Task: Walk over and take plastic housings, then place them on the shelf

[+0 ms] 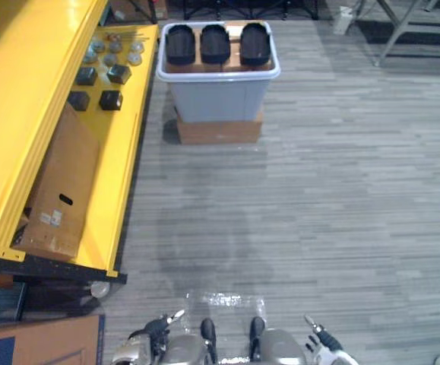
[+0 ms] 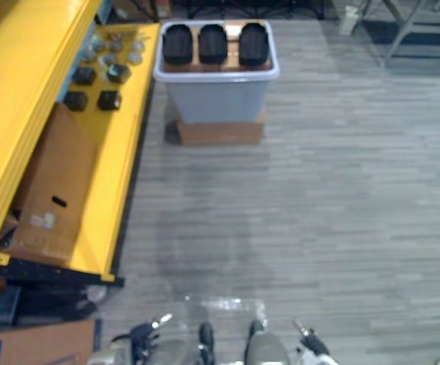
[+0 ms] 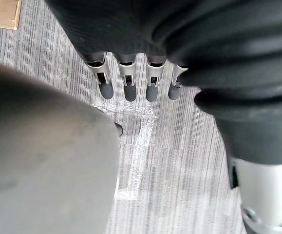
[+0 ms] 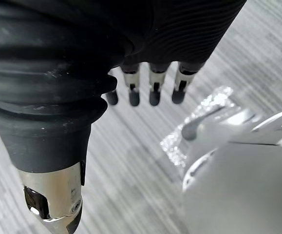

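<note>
Ahead on the floor [image 1: 341, 190] we count one pale grey bin [image 1: 218, 99] standing on one low cardboard box [image 1: 220, 131]. The bin holds three plastic housings [image 1: 215, 43], which stand side by side in a single row across its top. Each housing is black, oblong with rounded ends, and open like a shallow tray. All three are in the bin, and neither hand carries one.

Just beside the bin, on the robot's left, we see the yellow shelf [image 1: 121, 152]. On its deck lie four small black blocks [image 1: 110, 99], set two by two. A cluster of round clear pieces [image 1: 113, 53] sits beyond them; we cannot count these reliably. One flattened cardboard carton [image 1: 61, 190] lies nearer the robot on the same deck.

The left hand [image 1: 157, 329] and the right hand [image 1: 320, 340] hang low at the near edge of the scene, well apart from the bin. Each wrist view shows its fingers [image 3: 129, 85] [image 4: 154, 90] straight, spread in a row, and holding nothing. One glossy tape patch [image 1: 227, 303] lies on the floor between the hands.
</note>
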You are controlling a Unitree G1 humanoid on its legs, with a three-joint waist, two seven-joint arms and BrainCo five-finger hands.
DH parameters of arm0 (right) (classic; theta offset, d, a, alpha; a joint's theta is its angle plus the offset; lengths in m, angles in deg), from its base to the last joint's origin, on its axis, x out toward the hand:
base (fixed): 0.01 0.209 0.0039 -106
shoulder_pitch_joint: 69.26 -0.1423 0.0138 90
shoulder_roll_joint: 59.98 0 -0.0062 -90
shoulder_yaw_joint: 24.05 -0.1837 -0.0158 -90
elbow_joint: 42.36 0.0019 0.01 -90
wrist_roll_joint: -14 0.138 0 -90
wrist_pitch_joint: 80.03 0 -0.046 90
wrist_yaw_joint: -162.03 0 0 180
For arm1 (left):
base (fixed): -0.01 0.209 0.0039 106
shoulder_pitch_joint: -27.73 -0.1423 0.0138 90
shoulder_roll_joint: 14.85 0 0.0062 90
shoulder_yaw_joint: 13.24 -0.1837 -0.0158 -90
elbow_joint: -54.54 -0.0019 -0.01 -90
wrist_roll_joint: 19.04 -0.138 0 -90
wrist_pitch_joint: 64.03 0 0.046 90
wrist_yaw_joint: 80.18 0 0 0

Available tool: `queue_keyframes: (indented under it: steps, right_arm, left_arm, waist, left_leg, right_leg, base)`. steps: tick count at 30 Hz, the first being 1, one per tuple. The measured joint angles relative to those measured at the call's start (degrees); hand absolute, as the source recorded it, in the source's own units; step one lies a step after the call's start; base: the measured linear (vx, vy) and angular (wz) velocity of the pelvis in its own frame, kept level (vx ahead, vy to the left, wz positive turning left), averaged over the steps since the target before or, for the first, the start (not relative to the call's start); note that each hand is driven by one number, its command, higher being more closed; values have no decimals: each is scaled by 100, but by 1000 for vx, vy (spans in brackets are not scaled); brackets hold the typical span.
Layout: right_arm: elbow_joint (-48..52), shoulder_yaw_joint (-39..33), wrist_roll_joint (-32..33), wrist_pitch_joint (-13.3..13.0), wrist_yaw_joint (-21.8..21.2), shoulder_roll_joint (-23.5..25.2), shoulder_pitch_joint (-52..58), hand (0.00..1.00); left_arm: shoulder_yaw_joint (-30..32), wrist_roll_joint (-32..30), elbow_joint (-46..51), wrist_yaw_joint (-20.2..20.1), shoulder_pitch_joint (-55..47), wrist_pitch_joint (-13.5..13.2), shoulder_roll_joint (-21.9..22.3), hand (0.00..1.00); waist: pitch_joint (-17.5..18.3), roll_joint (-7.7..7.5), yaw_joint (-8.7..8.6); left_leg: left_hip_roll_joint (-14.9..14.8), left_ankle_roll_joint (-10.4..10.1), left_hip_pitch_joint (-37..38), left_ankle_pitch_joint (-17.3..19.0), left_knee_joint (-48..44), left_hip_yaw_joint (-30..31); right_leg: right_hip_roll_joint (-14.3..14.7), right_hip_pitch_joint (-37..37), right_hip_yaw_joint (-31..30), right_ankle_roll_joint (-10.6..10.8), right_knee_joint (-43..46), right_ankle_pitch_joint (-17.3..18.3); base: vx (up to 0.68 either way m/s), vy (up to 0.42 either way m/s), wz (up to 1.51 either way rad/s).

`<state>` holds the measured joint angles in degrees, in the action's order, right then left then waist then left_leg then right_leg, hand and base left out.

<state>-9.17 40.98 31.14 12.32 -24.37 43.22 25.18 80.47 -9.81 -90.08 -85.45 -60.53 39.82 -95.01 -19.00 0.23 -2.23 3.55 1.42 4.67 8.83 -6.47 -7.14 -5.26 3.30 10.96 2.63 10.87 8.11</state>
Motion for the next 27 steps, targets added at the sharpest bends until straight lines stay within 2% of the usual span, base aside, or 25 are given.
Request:
queue_keyframes:
  steps: [7,12,14,18,27]
  right_arm:
    - [0,58,-121,-135,12,13,176,0]
    - [-4,179,-219,-125,14,32,224,0]
    - [-4,208,-214,-122,46,41,264,0]
    - [-19,298,-219,-64,140,62,422,0]
    - [-40,300,-220,110,202,84,509,0]
  left_arm:
    - [-9,165,-66,20,-141,-306,4,0]
    - [-38,155,-68,10,-276,-223,-10,0]
    - [-39,97,-69,15,-320,-209,-9,0]
    - [-14,96,-70,25,-419,-213,-20,0]
    - [27,102,-77,23,-454,-261,-16,0]
  waist:
    - [244,15,-3]
    - [380,-24,-1]
    - [451,-46,-2]
    - [648,-95,7]
    - [687,-128,0]
  left_leg:
    - [-23,-21,244,13,14,6]
    - [-20,2,236,-2,56,38]
    - [1,108,236,-129,236,85]
    - [14,99,244,-299,502,108]
    - [8,66,359,-403,797,-5]
  right_leg:
    - [22,270,14,6,-50,4]
    - [25,275,58,28,-86,21]
    - [20,262,148,31,-136,18]
    - [15,162,172,27,-171,14]
    - [66,183,107,46,-386,-122]
  base:
    - [-11,-4,1]
    - [-68,-22,4]
    - [-119,-31,12]
    - [-84,-28,5]
    - [38,3,-4]
